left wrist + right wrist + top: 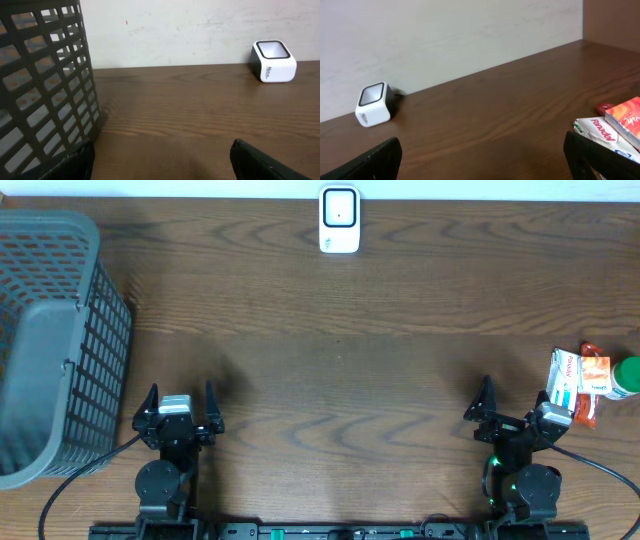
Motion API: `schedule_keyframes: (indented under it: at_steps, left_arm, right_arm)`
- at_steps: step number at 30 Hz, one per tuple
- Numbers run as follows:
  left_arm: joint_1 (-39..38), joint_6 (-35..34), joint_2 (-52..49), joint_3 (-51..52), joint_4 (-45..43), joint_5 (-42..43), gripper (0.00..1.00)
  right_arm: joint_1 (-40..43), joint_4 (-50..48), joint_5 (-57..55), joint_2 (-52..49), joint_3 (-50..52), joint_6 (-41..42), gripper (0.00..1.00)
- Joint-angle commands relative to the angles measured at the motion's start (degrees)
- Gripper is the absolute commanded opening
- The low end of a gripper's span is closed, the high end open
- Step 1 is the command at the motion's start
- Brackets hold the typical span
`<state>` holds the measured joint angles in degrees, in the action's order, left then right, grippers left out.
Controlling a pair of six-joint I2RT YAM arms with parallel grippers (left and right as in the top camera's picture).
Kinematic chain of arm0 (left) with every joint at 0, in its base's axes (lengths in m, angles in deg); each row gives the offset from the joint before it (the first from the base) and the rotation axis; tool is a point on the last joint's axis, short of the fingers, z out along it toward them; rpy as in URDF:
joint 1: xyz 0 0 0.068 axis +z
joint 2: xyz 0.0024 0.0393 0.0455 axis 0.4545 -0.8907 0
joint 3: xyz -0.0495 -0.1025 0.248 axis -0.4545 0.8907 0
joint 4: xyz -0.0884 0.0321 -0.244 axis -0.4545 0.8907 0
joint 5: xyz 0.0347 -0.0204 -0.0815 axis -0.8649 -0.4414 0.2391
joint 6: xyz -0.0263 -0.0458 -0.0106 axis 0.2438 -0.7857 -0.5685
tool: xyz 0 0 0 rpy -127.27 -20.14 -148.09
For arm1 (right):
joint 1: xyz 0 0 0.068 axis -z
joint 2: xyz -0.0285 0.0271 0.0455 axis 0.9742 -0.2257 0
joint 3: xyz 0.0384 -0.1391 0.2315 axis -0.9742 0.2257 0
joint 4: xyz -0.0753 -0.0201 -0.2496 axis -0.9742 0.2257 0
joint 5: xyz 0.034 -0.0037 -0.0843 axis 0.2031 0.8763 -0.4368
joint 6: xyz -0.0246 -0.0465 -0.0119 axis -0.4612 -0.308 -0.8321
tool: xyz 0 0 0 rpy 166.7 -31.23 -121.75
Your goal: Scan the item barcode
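Observation:
A white barcode scanner [339, 220] stands at the far edge of the table, in the middle; it also shows in the left wrist view [273, 62] and the right wrist view [372, 104]. The items lie at the right edge: a white Panadol box [565, 377] [600, 135], an orange pack [594, 380] [626, 120] and a green-capped bottle [628, 377]. My right gripper [515, 402] [482, 160] is open just left of the box, holding nothing. My left gripper [180, 395] [162, 165] is open near the front left, with only bare table between its fingers.
A tall grey mesh basket [50, 340] [45, 75] stands at the left edge, close to my left gripper. A pale wall runs behind the scanner. Brown wooden tabletop [340, 380] lies between the two arms.

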<state>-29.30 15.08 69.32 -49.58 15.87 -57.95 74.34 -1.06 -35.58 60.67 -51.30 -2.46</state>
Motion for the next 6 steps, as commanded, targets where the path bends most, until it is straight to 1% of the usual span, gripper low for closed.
schedule_keyframes:
  at_steps: [1, 6]
  left_arm:
    - [0.3, -0.9, 0.4, 0.8, 2.6, -0.5, 0.87]
    - [0.3, -0.9, 0.4, 0.8, 2.6, -0.5, 0.87]
  right_arm:
    - [-0.4, 0.1, 0.2, 0.3, 0.2, -0.7, 0.99]
    - [-0.4, 0.1, 0.2, 0.3, 0.2, -0.7, 0.99]
